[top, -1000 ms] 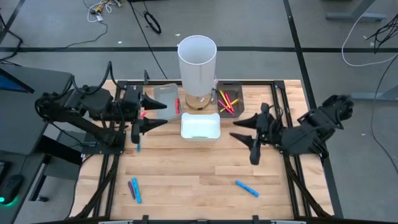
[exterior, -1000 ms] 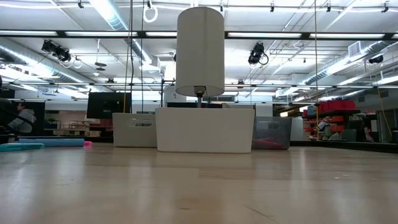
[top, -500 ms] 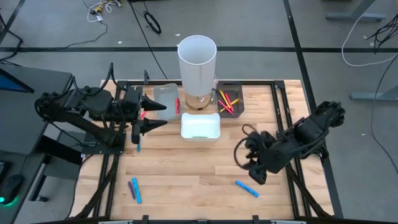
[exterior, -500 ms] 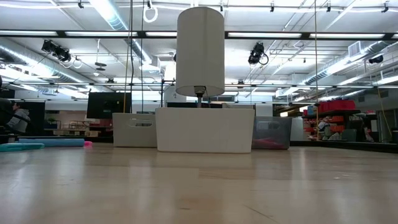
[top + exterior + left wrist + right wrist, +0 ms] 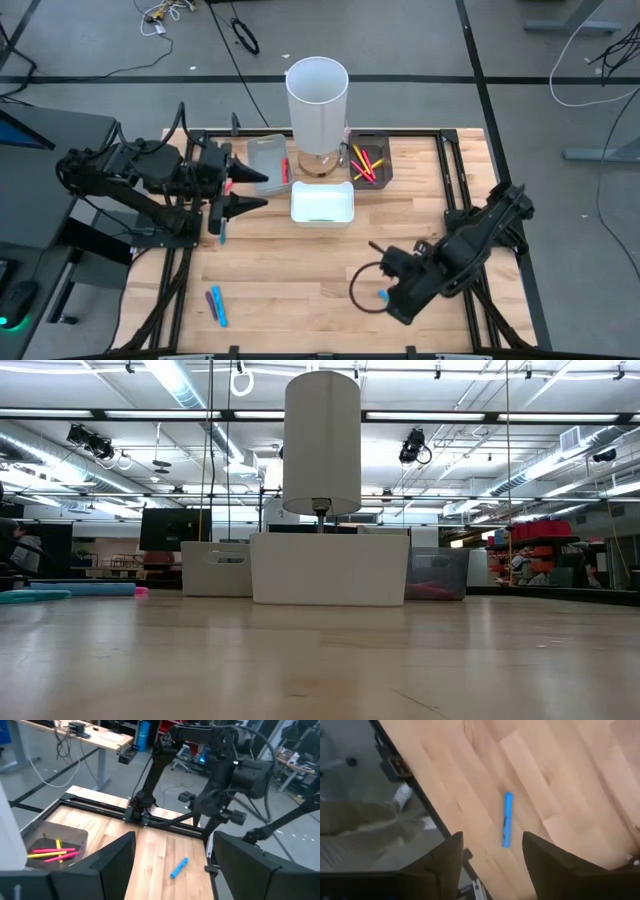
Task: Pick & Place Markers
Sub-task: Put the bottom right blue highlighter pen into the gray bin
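Note:
Loose markers lie flat on the wooden table: a blue marker (image 5: 507, 819) near the near edge, a purple and blue pair (image 5: 215, 305) at the near left, and another blue one (image 5: 222, 232). Yellow and pink markers (image 5: 365, 163) lie in the dark tray (image 5: 382, 150). A red marker (image 5: 285, 170) lies in the grey tray (image 5: 262, 152). My right gripper (image 5: 390, 285) hangs open over the blue marker, partly hiding it in the high view; its fingers (image 5: 445, 857) stand to either side, apart from it. My left gripper (image 5: 262, 189) waits open beside the grey tray.
A tall white cylinder (image 5: 318, 100) stands at the far middle, with a white tray (image 5: 322, 205) in front of it. Black frame rails (image 5: 460, 200) run along the table's sides. Bare wood spreads between the white tray and the near edge.
My right arm has swung from the table's right middle toward the near edge and tipped downward, ending over the blue marker. Its fingers stay open. The markers and trays have not moved.

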Robot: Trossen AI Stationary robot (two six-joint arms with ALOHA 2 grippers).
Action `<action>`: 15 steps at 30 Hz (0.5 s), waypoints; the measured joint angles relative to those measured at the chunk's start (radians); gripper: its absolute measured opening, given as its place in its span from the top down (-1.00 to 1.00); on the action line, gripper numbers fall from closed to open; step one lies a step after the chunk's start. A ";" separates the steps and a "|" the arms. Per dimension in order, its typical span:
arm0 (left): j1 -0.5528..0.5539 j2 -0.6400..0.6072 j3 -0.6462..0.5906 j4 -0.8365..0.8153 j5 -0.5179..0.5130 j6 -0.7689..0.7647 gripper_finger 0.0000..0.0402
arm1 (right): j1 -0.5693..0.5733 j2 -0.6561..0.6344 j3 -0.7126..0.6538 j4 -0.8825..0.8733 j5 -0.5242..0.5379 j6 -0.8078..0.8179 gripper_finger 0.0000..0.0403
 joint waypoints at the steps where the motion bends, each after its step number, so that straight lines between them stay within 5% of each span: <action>1: 0.000 0.000 0.000 0.000 0.006 0.000 -0.35 | 0.005 0.011 0.000 0.000 -0.011 0.000 -0.06; 9: 0.000 0.000 0.000 -0.005 0.033 0.001 -0.35 | 0.040 0.087 0.000 0.000 -0.009 0.030 -0.53; 15: 0.000 0.000 0.000 -0.013 0.061 0.001 -0.35 | 0.088 0.130 -0.032 0.010 0.018 0.086 -0.62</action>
